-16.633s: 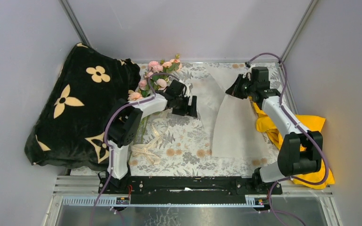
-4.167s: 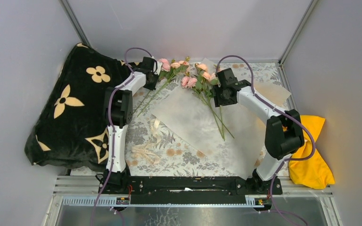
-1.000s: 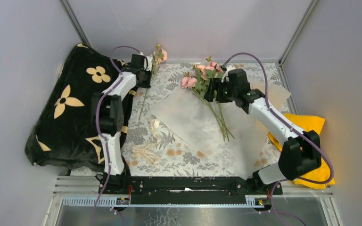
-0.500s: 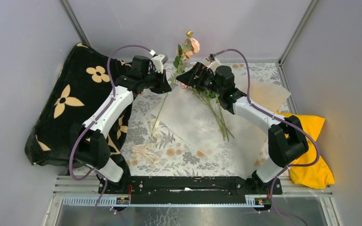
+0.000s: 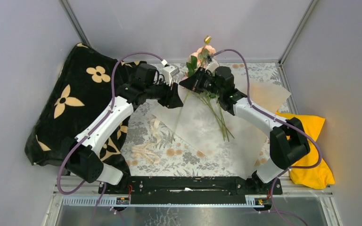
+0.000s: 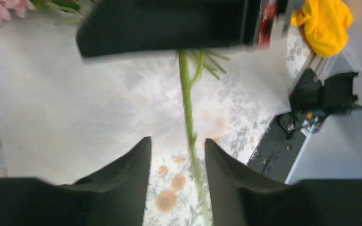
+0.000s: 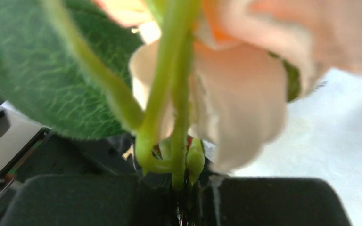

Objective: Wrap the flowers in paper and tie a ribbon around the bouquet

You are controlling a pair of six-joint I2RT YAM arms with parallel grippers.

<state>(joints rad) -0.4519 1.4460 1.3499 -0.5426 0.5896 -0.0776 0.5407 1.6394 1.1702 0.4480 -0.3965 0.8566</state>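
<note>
Grey-walled booth. The table has a grey floral tablecloth (image 5: pixel 188 155), and a sheet of thin white paper (image 5: pixel 198 127) lies slantwise across its middle.

Single rose (image 5: pixel 209 49) is held above the paper's far edge. Its long axis is near upright with a slant: bloom up towards the back wall, bare stem end hanging down over the paper's left part. Pale pink bloom, green leaves under it, thin green stem (image 6: pixel 187 103).

Rest of the flowers (image 5: pixel 219 117) lie flat on the paper, with the stems fanned towards its near edge. Their heads are at its far edge, mostly hidden by the arm.

Right gripper (image 5: pixel 191 84) is closed tight on the single rose just below the bloom, the stem (image 7: pixel 181 117) pinched at the jaw line.

Left gripper (image 5: pixel 176 99) is over the paper's left corner, lower on the same stem. Its fingers (image 6: pixel 132 165) stand partly apart and the stem runs through the gap. Contact cannot be told.

Left of the paper: cream ribbon (image 5: pixel 147 149) looped on the tablecloth, black blanket (image 5: pixel 75 103) beyond. Right of the paper: yellow cloth (image 5: pixel 311 169).
</note>
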